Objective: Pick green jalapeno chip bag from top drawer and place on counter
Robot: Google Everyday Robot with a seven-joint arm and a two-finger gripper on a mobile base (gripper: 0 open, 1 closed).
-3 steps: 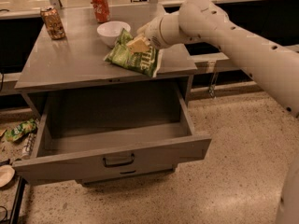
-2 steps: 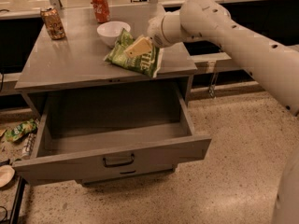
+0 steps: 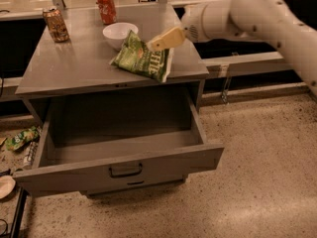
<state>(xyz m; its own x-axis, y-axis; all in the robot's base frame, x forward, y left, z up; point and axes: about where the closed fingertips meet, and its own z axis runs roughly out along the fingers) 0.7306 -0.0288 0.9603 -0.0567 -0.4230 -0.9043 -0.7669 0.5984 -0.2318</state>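
Lying on counter [image 3: 74, 68] by white bowl [image 3: 119, 33], green jalapeno chip bag [image 3: 141, 62]; gripper [image 3: 161, 41] at its edge, not gripping it; top drawer [image 3: 124, 170] open.

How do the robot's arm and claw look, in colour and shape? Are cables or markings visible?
The arm is a smooth, off-white shell of thick rounded tubes, with a bulbous wrist joint. The claw is pale yellow-tan and tapers to a blunt tip; it is over the counter, at the green jalapeno chip bag. No cables or markings show.
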